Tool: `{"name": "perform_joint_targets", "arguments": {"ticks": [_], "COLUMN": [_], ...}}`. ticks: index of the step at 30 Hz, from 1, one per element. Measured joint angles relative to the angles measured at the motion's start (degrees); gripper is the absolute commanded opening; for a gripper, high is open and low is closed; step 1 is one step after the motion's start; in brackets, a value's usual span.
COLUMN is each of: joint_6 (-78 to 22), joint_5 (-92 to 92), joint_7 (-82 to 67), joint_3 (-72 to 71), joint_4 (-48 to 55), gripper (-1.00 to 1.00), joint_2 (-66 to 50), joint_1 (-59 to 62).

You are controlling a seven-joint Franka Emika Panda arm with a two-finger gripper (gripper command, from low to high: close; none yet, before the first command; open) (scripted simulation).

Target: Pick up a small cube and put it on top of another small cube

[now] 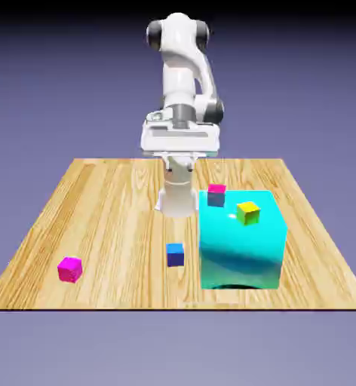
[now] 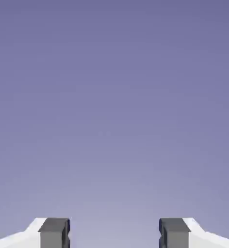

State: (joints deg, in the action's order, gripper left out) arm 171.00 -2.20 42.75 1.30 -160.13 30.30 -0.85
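The tool (image 2: 114, 235) is spread wide here, both grey fingertips (image 2: 54, 232) well apart at the bottom of the hand view with nothing between them, only plain blue-violet backdrop ahead. In the exterior view the white arm (image 1: 182, 83) is folded up high at the far side of the desk (image 1: 105, 219), its hand (image 1: 179, 137) well above the wood and touching none of the cubes. Down on the desk, the tiny blue cube (image 1: 175, 254) sits well below the tool and nearer the camera, just beside the big cyan block (image 1: 241, 241). The magenta cube (image 1: 70, 269) lies far off toward the exterior view's left, well apart from both tool and blue cube. On top of the cyan block rest a yellow-green cube (image 1: 248, 212) and a pink-topped teal cube (image 1: 216, 194).
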Motion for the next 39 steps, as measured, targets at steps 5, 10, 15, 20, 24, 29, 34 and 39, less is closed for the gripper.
{"name": "perform_joint_targets", "arguments": {"ticks": [5,10,15,20,24,29,34,39], "joint_6": [-12.5,-24.9,-37.4,-49.8,-59.8,-72.3,-76.5,-73.7], "joint_5": [-9.1,-18.3,-27.4,-36.5,-43.8,-52.9,-59.4,-64.7], "joint_7": [1.2,2.4,3.6,4.8,5.8,7.0,6.4,4.0], "joint_3": [5.4,10.8,16.2,21.6,26.0,31.4,32.1,28.5], "joint_4": [3.6,7.2,10.8,14.4,17.3,20.9,22.0,21.0], "gripper": [0.00,0.00,0.00,0.00,0.00,0.00,0.00,-1.00], "joint_2": [-9.8,-19.5,-29.3,-39.1,-46.9,-56.7,-62.5,-65.7], "joint_1": [-0.7,-1.4,-1.8,-2.7,-3.2,-3.9,-4.8,-6.1]}}
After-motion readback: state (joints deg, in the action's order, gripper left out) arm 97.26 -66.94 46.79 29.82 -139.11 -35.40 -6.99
